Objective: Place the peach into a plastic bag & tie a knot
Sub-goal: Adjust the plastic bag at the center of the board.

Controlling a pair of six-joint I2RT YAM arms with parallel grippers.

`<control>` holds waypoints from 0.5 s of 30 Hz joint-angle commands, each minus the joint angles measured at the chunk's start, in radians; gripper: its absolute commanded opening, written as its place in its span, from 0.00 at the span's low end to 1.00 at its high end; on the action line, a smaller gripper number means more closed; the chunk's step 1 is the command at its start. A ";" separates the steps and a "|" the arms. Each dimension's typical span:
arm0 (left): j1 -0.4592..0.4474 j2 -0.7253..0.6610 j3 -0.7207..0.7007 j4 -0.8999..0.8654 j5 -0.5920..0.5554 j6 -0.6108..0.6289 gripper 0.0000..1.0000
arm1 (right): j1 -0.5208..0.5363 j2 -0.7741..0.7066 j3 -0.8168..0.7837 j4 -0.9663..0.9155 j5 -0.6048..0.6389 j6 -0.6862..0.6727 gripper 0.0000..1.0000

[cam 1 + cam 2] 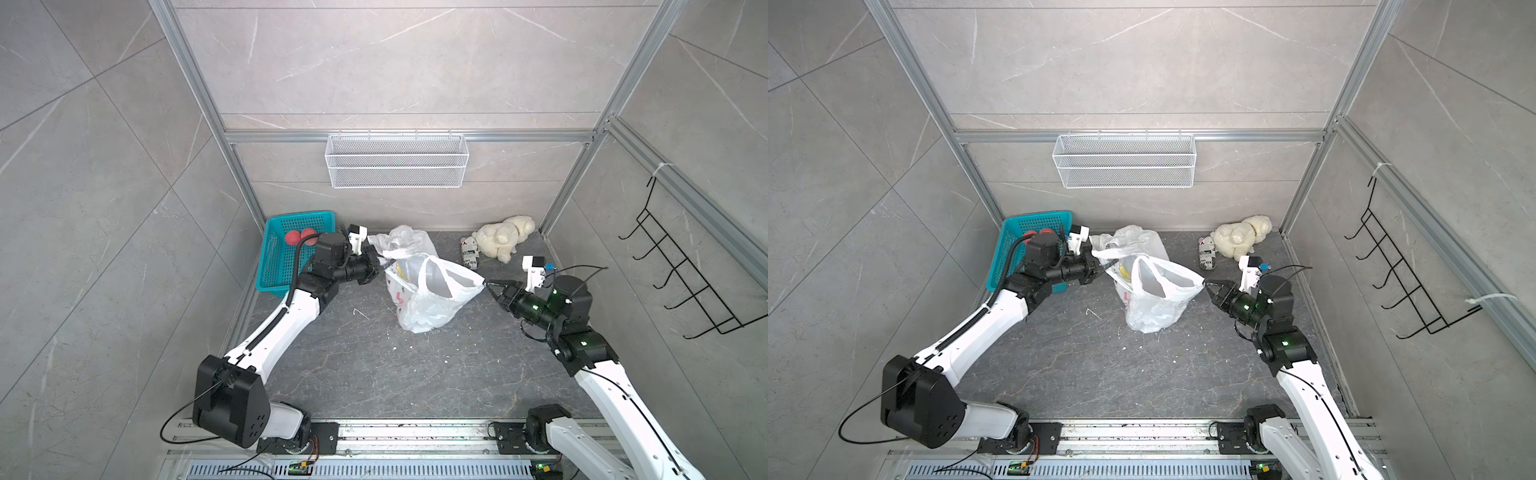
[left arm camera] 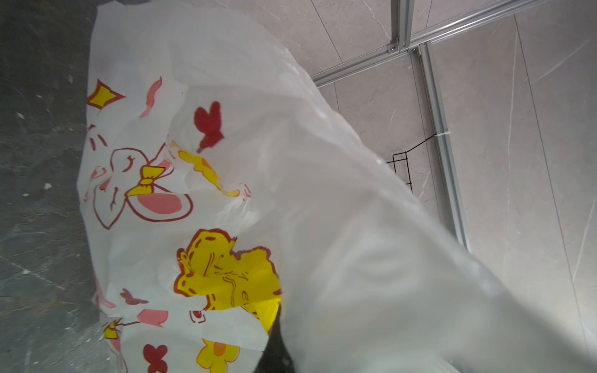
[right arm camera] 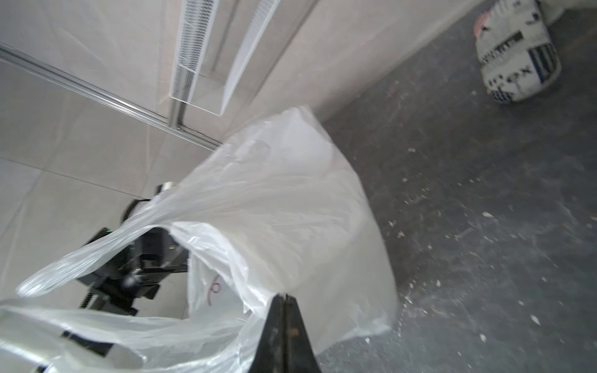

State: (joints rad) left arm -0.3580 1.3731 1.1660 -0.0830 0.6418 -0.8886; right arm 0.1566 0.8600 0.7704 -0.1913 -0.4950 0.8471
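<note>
On dark veined tabletop [image 1: 374,374], thin crinkled translucent plastic bag [image 1: 432,307] gapes

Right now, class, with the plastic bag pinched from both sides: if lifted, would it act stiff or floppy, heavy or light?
Probably floppy: the plastic bag sags and creases between the left tool and the right tool. Likely very light: the film is thin enough to see through. It may slip, since each shut tool pinches only an edge.

In my right gripper [image 1: 487,284], plastic bag [image 1: 432,299]: thin glossy translucent film, crinkled. Dark matt stone-look counter [image 1: 374,374].
</note>
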 commanded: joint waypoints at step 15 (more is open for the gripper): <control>0.069 0.003 0.072 -0.516 -0.074 0.423 0.00 | -0.003 -0.058 -0.009 -0.198 0.169 -0.065 0.25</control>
State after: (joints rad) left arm -0.2836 1.3674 1.1965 -0.5220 0.5629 -0.5320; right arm 0.1566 0.8482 0.7456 -0.3996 -0.3359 0.7910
